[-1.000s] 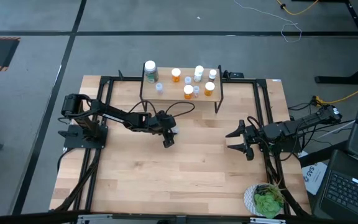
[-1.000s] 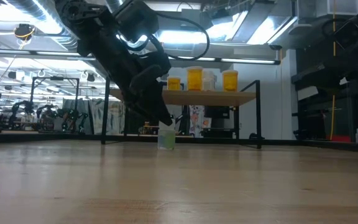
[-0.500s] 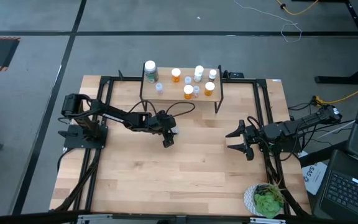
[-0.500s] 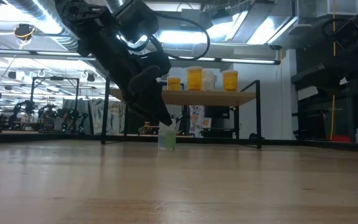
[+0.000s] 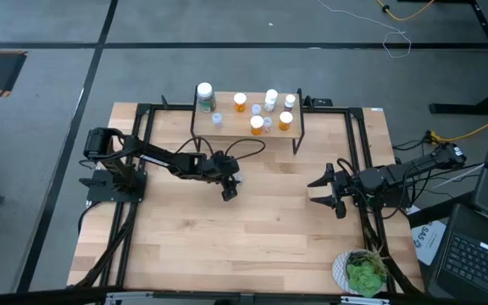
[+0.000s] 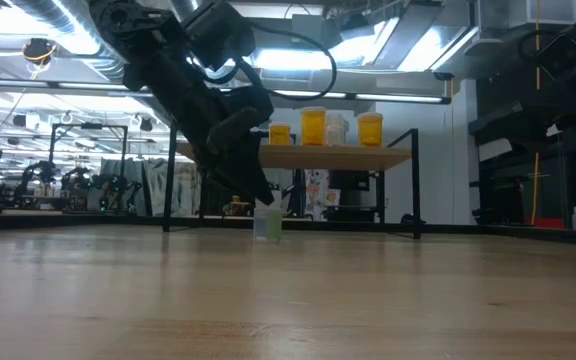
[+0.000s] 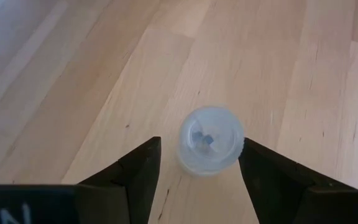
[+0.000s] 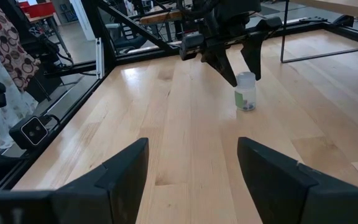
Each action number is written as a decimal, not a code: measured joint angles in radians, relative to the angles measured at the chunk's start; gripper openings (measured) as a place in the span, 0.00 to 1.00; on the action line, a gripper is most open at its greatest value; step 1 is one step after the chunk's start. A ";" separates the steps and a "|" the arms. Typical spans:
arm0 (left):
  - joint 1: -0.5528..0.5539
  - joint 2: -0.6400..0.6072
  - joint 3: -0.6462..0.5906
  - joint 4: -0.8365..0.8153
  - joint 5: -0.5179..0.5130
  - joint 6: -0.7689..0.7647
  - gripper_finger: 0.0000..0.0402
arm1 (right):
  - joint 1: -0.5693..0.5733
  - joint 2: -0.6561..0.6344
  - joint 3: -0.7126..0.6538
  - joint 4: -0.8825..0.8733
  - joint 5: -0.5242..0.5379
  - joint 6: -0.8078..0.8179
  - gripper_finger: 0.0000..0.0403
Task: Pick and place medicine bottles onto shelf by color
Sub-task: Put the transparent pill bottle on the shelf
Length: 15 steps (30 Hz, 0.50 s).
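A tiny clear bottle point(image 7: 209, 140) with a greenish label stands upright on its base on the tabletop point(image 5: 252, 237), in front of the shelf point(image 5: 234, 129). My left gripper point(image 7: 201, 144) slants down over it, open, one finger on either side of its cap. Seen in the right wrist view, the bottle point(image 8: 245, 92) sits just below those fingertips. Several orange, white and clear bottles point(image 5: 257, 124) stand on the shelf, with a larger white-capped one point(image 5: 204, 95) at its left end. My right gripper point(image 5: 318, 191) waits open at the table's right side, holding nothing. My left gripper straddles the bottle's cap point(image 7: 229, 134) from above at a slant. A gap shows between one finger point(image 7: 143, 163) and the cap. The other finger point(image 7: 260, 165) stands right at the cap's rim, and I cannot tell whether it touches. The bottle rests on the table.
A green plant in a white pot point(image 5: 363, 273) stands at the near right corner. A black frame point(image 5: 142, 119) runs along the table's sides. A laptop point(image 5: 477, 254) and cables lie off the right edge. Bare wood stretches across the table's near half.
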 joint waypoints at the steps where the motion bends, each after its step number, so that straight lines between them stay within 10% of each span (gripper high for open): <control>1: 0.000 0.000 0.000 0.001 0.000 0.000 0.52 | 0.000 0.000 0.000 0.000 0.000 0.000 0.62; 15: -0.002 0.000 0.000 0.047 0.031 0.046 0.52 | 0.000 0.000 0.000 0.000 0.000 0.000 0.62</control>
